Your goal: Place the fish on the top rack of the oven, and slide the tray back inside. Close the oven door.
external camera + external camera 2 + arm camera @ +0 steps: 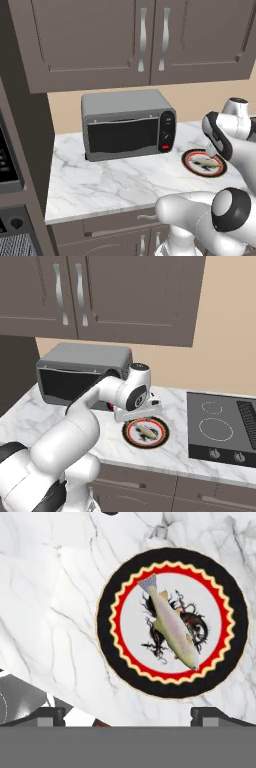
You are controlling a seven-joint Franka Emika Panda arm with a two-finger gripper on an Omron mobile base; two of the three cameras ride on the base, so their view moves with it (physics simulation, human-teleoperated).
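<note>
At center left of the left base view, a grey toaster oven [128,125] sits on the marble counter [100,185]; lower right, the fish [206,162] lies on a patterned plate [190,165] beneath the wide-open gripper [128,714].

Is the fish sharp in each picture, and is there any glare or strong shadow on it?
Hand view: the fish and its plate are sharp, no glare, flat even light. Left base view: fish small, partly behind the arm. Right base view: small but clear, no shadow on the counter.

Glossy white rounded arm [75,431] segments, dark grey joint caps, black band at the wrist
</note>
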